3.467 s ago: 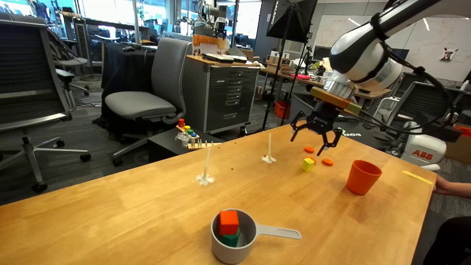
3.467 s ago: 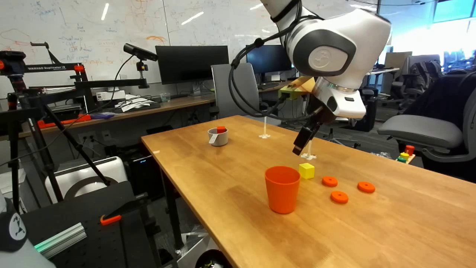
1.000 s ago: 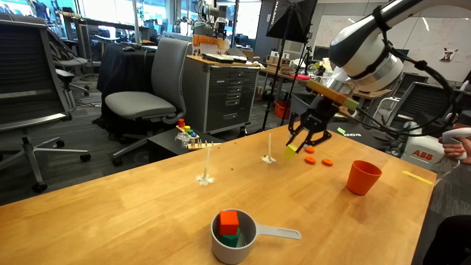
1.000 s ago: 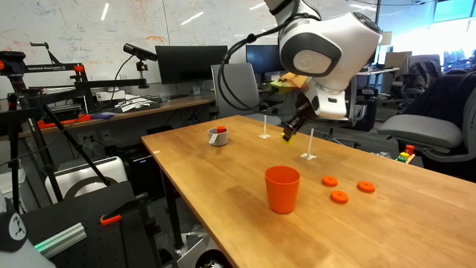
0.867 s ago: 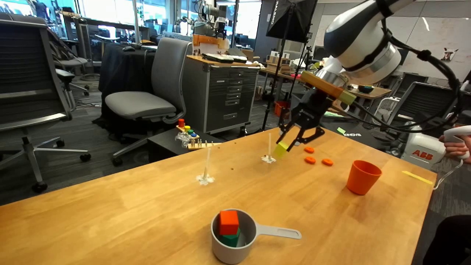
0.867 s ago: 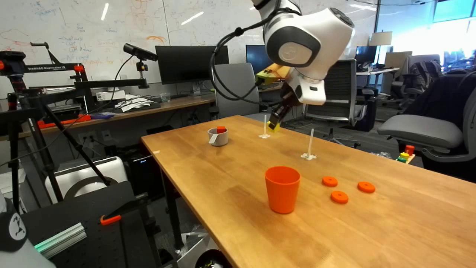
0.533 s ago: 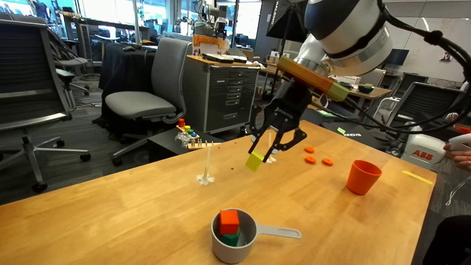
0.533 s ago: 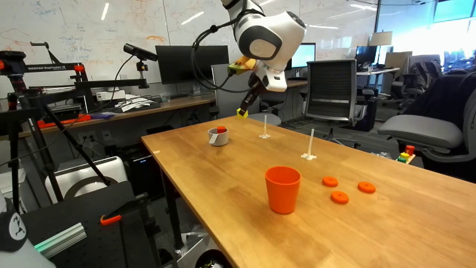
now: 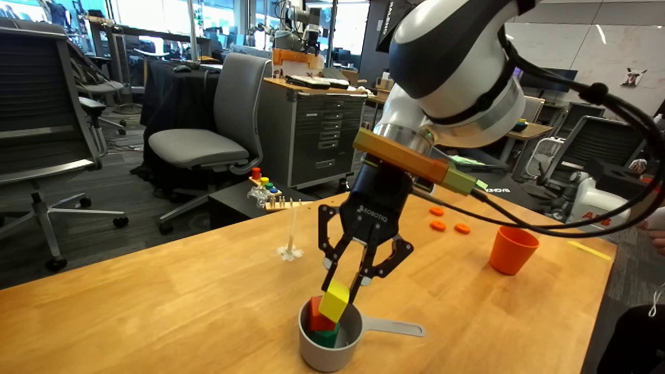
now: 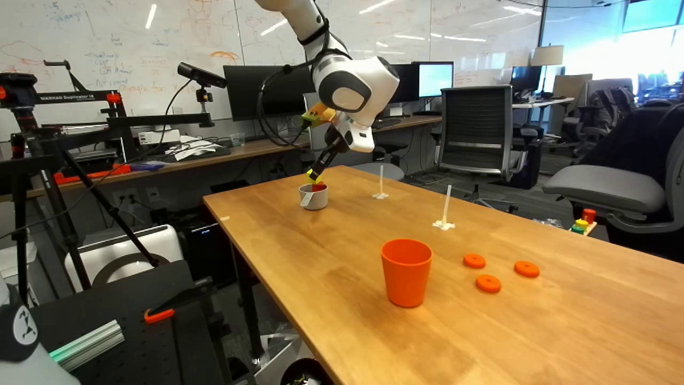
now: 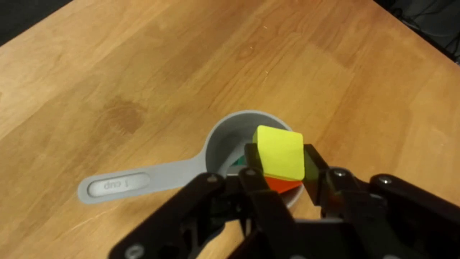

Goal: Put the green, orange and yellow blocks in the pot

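My gripper (image 9: 338, 294) is shut on the yellow block (image 9: 334, 302), one finger on each side of it. The yellow block hangs tilted over the pot (image 9: 324, 358), its lower end around rim height. Inside the pot, the orange block (image 9: 315, 318) rests on top of the green block (image 9: 327, 340). In the wrist view the yellow block (image 11: 281, 153) covers part of the orange block (image 11: 282, 184), and only a sliver of the green block (image 11: 239, 161) shows. The pot (image 10: 314, 200) also appears in an exterior view; there the green block is hidden.
An orange-red cup (image 10: 406, 275) stands on the table, near several flat orange discs (image 10: 488, 283). Two thin white sticks rise from the tabletop, one (image 10: 446, 206) nearer the discs, the other (image 10: 381, 182) nearer the pot. The pot's handle (image 9: 397, 327) points away from the blocks.
The yellow block lay on the table by the orange discs, below open jaws. My gripper has since shut on it, lifted it and carried it past the sticks to above the pot.
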`<state>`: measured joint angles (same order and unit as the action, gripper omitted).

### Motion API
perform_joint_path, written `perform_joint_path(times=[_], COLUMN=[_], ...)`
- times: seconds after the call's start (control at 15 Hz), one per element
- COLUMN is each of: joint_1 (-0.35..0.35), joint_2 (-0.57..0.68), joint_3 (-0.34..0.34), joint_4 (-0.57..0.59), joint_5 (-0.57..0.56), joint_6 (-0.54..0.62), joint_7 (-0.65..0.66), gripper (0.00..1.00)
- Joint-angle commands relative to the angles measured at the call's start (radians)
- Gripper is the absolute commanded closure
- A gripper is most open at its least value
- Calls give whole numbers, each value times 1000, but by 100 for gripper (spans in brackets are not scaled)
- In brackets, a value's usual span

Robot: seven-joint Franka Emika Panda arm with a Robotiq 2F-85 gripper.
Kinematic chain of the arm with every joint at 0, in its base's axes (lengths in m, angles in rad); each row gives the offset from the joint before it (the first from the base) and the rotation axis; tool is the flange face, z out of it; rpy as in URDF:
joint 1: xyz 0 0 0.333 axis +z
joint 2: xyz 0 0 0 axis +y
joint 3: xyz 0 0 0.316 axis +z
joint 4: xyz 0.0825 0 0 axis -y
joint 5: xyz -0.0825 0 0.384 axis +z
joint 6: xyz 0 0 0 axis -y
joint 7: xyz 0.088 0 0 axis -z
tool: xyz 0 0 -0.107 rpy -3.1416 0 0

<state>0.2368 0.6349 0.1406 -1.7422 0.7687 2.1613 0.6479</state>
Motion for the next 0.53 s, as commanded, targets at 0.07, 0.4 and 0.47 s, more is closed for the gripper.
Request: perform_joint_path(times=[0.07, 0.4, 0.47], joint_1=[29, 29, 26], joint_2=[61, 60, 53], joint_3=[1, -2, -4], joint_4=[86, 95, 92], joint_5=[-28, -40, -40], joint_6=[-55, -60, -57], joint_7=[50, 67, 68], gripper=[42, 12, 5])
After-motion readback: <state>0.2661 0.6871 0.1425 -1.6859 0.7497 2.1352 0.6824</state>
